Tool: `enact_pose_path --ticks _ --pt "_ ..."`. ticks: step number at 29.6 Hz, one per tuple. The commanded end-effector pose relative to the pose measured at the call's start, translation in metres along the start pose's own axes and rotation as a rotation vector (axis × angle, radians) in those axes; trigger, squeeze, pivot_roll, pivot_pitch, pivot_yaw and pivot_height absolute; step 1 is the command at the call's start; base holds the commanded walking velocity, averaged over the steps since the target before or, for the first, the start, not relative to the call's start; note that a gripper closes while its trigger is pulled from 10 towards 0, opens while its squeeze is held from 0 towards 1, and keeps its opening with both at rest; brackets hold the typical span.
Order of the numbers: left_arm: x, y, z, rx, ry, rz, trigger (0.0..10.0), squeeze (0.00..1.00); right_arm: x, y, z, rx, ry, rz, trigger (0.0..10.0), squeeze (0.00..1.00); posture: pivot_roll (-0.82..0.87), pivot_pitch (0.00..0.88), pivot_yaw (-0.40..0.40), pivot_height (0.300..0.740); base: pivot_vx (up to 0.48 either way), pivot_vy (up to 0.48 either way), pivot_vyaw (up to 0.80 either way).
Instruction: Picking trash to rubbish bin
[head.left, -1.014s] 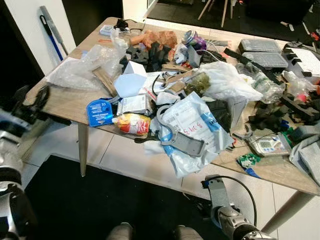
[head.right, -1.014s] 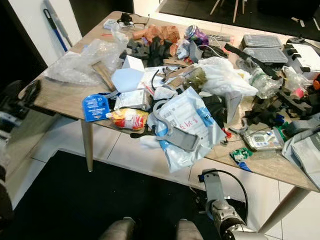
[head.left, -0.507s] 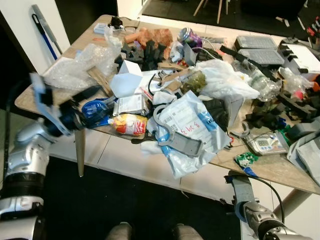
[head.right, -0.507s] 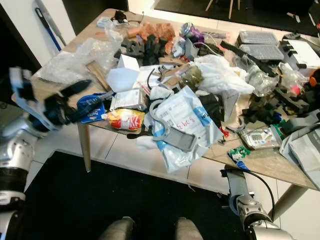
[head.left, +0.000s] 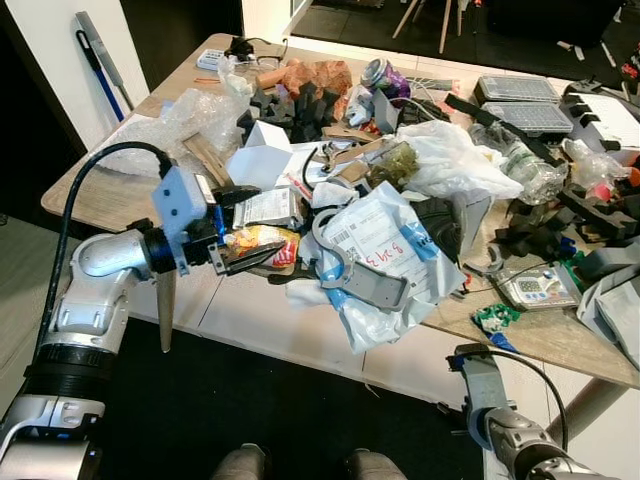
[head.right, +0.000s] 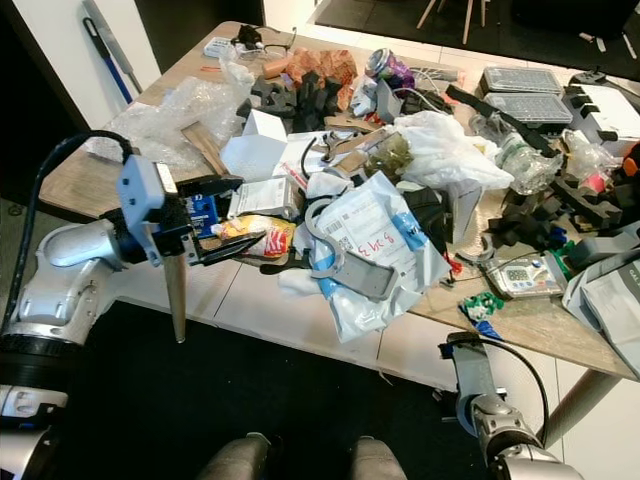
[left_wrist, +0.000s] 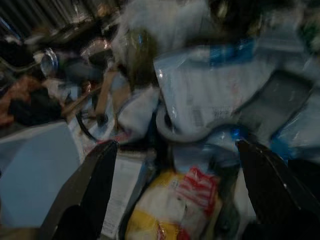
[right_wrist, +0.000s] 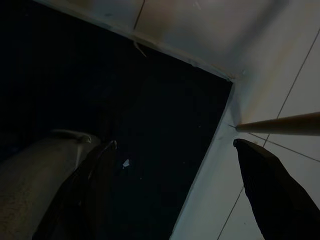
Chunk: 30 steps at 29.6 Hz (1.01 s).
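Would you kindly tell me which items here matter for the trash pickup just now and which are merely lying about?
In play: left gripper, open, reaching at the yellow snack wrapper.

Lying about: white mailer bag, blue packet, bubble wrap, white box.

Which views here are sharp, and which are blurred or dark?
Left eye view: evenly lit and sharp, the left gripper crisp at the yellow and red snack packet. Left wrist view: dim and smeared, though the white plastic mailer bag reads. Right wrist view: dark, with the right gripper open over black mat.
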<state>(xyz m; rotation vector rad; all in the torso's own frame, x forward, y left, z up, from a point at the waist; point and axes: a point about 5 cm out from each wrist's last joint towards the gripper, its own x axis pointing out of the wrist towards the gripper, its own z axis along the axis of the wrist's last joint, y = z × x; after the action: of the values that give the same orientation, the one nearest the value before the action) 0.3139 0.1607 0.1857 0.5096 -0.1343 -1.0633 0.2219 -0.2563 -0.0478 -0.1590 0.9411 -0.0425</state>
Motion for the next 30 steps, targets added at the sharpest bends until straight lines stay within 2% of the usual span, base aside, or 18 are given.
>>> enact_pose_path --ticks 1,4,13,14,16,17,18,30 --pt "0.002 -0.002 -0.003 0.05 0.087 -0.031 10.0 0.0 0.0 0.003 -0.01 0.001 0.031 0.008 10.0 0.0 0.03 0.132 -0.007 0.74 0.0 0.0 0.0" --pt "0.003 -0.004 -0.009 0.085 0.173 -0.061 10.0 0.0 0.0 0.003 -0.011 0.001 0.034 0.006 10.0 0.0 0.03 0.133 -0.005 0.74 0.0 0.0 0.0" --pt "0.003 -0.004 -0.009 0.085 0.173 -0.061 10.0 0.0 0.0 0.003 -0.011 0.001 0.034 0.006 10.0 0.0 0.03 0.133 -0.005 0.74 0.0 0.0 0.0" --pt "0.003 -0.005 -0.01 0.09 0.188 -0.067 10.0 0.0 -0.001 0.003 -0.011 0.002 0.034 0.006 10.0 0.0 0.03 0.133 -0.005 0.74 0.0 0.0 0.0" --pt "0.003 0.0 -0.011 0.123 0.275 -0.058 10.0 0.0 -0.001 0.002 -0.011 0.001 0.036 0.001 10.0 0.0 0.03 0.132 -0.004 0.74 0.0 0.0 0.0" --pt "0.003 0.0 -0.011 0.123 0.275 -0.058 10.0 0.0 -0.001 0.002 -0.011 0.001 0.036 0.001 10.0 0.0 0.03 0.132 -0.004 0.74 0.0 0.0 0.0" --pt "0.001 0.004 -0.014 0.162 0.351 -0.045 10.0 0.0 -0.001 0.001 -0.011 0.0 0.037 -0.002 10.0 0.0 0.03 0.132 -0.004 0.74 0.0 0.0 0.0" --pt "0.002 0.008 -0.024 0.19 0.458 -0.02 10.0 0.0 -0.001 0.0 -0.011 -0.002 0.038 -0.008 10.0 0.0 0.03 0.132 -0.004 0.74 0.0 0.0 0.0"
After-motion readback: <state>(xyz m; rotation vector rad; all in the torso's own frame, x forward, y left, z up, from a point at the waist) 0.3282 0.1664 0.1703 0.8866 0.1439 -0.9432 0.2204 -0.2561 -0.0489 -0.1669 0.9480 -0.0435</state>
